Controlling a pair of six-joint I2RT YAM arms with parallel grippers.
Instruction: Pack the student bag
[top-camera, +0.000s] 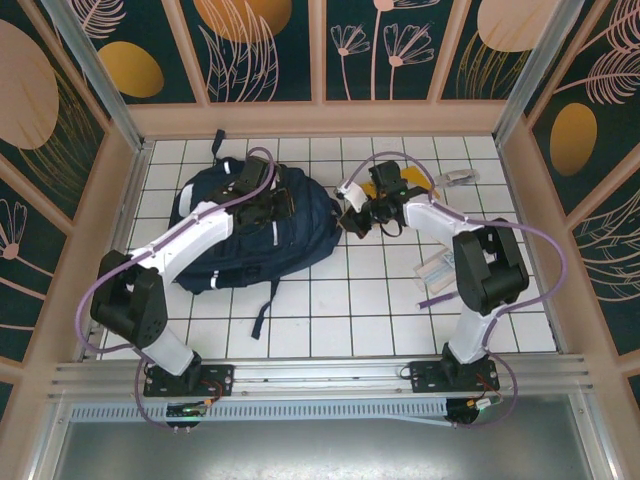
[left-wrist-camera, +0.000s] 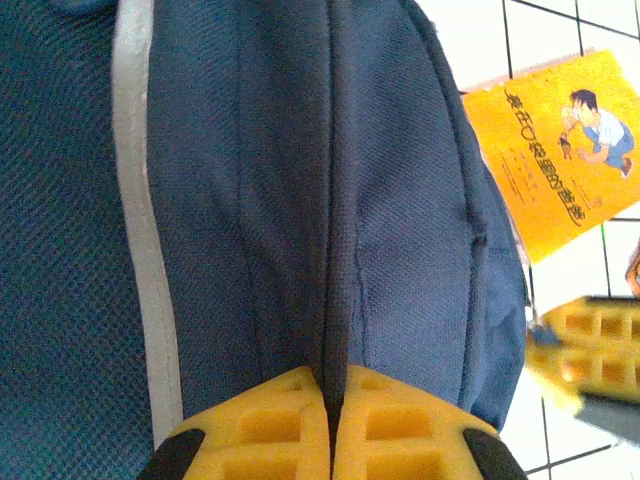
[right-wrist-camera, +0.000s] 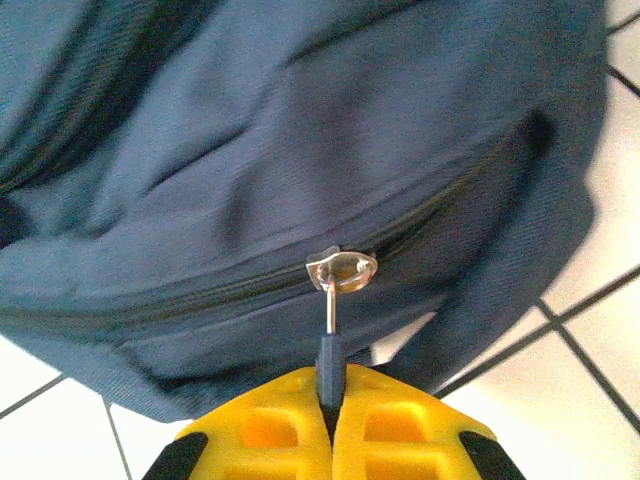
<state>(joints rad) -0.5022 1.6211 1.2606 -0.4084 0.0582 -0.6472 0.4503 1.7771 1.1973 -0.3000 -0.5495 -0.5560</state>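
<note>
The student bag (top-camera: 255, 235) is a navy backpack lying flat on the white tiled table, left of centre. My left gripper (top-camera: 270, 207) rests on top of the bag. In the left wrist view this gripper (left-wrist-camera: 332, 378) is shut, its yellow fingers pinching a dark fold of the bag's fabric (left-wrist-camera: 335, 250) beside a white stripe (left-wrist-camera: 140, 220). My right gripper (top-camera: 352, 217) is at the bag's right end. The right wrist view shows it (right-wrist-camera: 330, 378) shut on the dark zipper pull (right-wrist-camera: 330, 352), whose metal slider (right-wrist-camera: 342, 268) sits on a closed zip.
A yellow book (left-wrist-camera: 560, 150) lies on the tiles just right of the bag, behind my right arm (top-camera: 402, 186). Further right are a small white-grey item (top-camera: 456, 178), a flat packet (top-camera: 435, 268) and a purple pen (top-camera: 432, 298). Wooden walls enclose the table.
</note>
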